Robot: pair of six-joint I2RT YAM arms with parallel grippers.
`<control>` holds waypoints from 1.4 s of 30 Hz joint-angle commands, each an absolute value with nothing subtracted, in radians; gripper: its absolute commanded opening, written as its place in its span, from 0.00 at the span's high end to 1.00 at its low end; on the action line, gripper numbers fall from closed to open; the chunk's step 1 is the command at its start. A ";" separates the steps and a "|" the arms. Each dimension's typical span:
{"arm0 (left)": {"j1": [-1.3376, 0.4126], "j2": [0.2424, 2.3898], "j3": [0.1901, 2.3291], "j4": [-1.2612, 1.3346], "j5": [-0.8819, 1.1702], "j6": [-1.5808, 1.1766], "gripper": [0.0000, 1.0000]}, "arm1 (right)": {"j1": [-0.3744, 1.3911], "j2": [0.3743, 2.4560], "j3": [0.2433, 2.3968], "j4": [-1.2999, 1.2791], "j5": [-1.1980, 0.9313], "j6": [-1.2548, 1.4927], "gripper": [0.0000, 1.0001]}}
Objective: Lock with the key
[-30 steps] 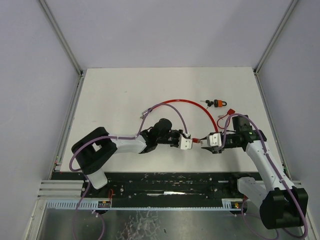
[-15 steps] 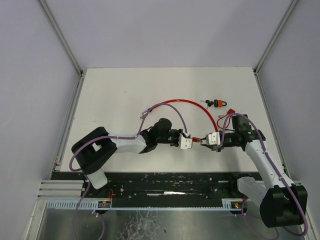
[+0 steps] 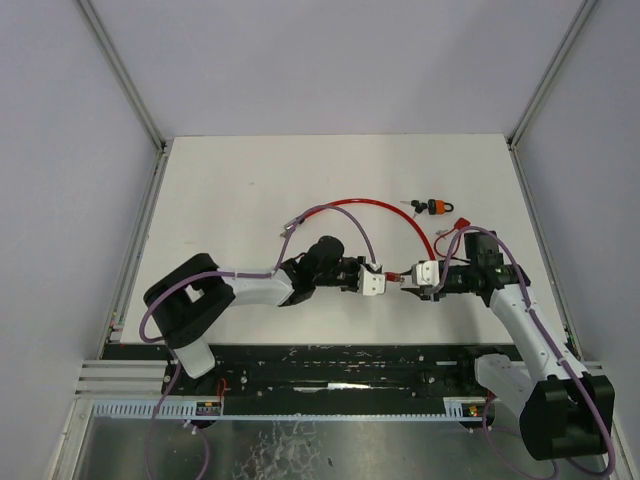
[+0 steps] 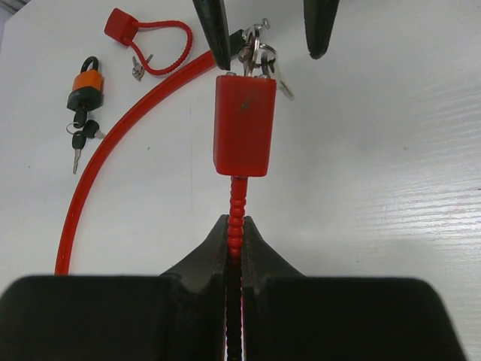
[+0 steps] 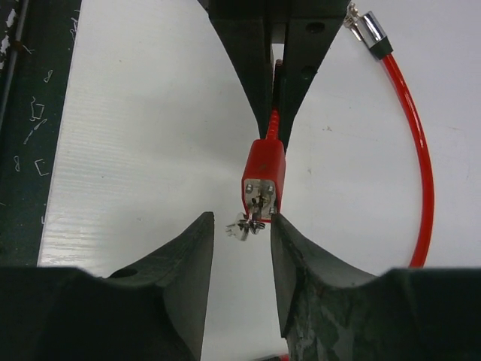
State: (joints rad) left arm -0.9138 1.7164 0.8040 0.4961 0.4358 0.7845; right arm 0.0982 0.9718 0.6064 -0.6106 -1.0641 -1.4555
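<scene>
The red lock body hangs well above the white table on its ribbed red cable. My left gripper is shut on that cable just behind the body. A silver key with a ring sticks out of the lock's metal end face. My right gripper is open, one finger on each side of the key. Its right finger sits close to the lock's corner, while the left finger stands clear of the key ring. In the top view the two grippers meet nose to nose at the lock.
An orange padlock with black keys lies further back on the table. A small red lock with a thin loop lies near the right arm. The long red cable arcs behind both grippers, its metal end near the left arm.
My right gripper has moved left, bringing its fingers around the key end of the lock. The left gripper and the lock have stayed in place.
</scene>
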 commanded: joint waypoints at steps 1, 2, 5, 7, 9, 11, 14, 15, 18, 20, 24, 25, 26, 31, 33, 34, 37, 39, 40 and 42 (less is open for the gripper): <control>-0.913 1.720 0.859 0.538 0.378 0.729 1.00 | 0.101 0.919 0.627 -0.531 -1.039 -1.329 0.53; -0.914 1.722 0.868 0.527 0.365 0.716 1.00 | 0.090 0.907 0.644 -0.525 -1.021 -1.291 0.50; -0.915 1.723 0.916 0.447 0.314 0.683 1.00 | 0.044 0.876 0.673 -0.515 -1.021 -1.209 0.46; -0.915 1.720 0.968 0.349 0.294 0.628 1.00 | 0.026 0.857 0.672 -0.525 -1.043 -1.211 0.45; -0.919 1.711 1.001 0.264 0.280 0.578 1.00 | 0.011 0.846 0.682 -0.535 -1.070 -1.192 0.44; -0.921 1.687 0.997 0.217 0.277 0.487 1.00 | 0.008 0.848 0.704 -0.548 -1.081 -1.174 0.43; -0.924 1.639 0.968 0.136 0.287 0.371 1.00 | 0.008 0.865 0.730 -0.565 -1.114 -1.144 0.43; -0.925 1.621 0.956 0.113 0.292 0.336 1.00 | 0.007 0.871 0.735 -0.577 -1.129 -1.149 0.43; -0.930 1.561 0.920 0.051 0.304 0.256 1.00 | 0.002 0.880 0.747 -0.599 -1.170 -1.151 0.43; -0.932 1.510 0.899 0.017 0.301 0.215 1.00 | 0.000 0.886 0.755 -0.602 -1.205 -1.130 0.43; -0.942 1.446 0.884 -0.044 0.297 0.172 1.00 | -0.001 0.919 0.745 -0.640 -1.375 -1.110 0.43; -0.948 1.433 0.887 -0.061 0.299 0.165 1.00 | -0.002 0.923 0.735 -0.643 -1.407 -1.109 0.43; -0.953 1.423 0.890 -0.070 0.297 0.155 1.00 | -0.002 0.921 0.724 -0.631 -1.425 -1.096 0.42; -0.985 1.405 0.903 -0.074 0.276 0.088 1.00 | -0.001 0.888 0.675 -0.502 -1.426 -0.970 0.41; -1.005 1.414 0.911 -0.066 0.249 0.058 1.00 | 0.000 0.883 0.672 -0.494 -1.424 -0.962 0.41; -1.015 1.421 0.919 -0.064 0.236 0.041 1.00 | 0.000 0.883 0.668 -0.481 -1.421 -0.955 0.41; -1.038 1.444 0.925 -0.050 0.214 0.015 1.00 | 0.006 0.891 0.643 -0.441 -1.397 -0.936 0.42; -1.042 1.455 0.923 -0.039 0.197 -0.009 1.00 | 0.028 0.899 0.634 -0.442 -1.350 -0.956 0.43; -1.043 1.460 0.922 -0.037 0.190 -0.015 1.00 | 0.037 0.903 0.632 -0.443 -1.331 -0.966 0.43; -1.044 1.467 0.918 -0.032 0.176 -0.028 1.00 | 0.056 0.910 0.628 -0.444 -1.306 -0.977 0.44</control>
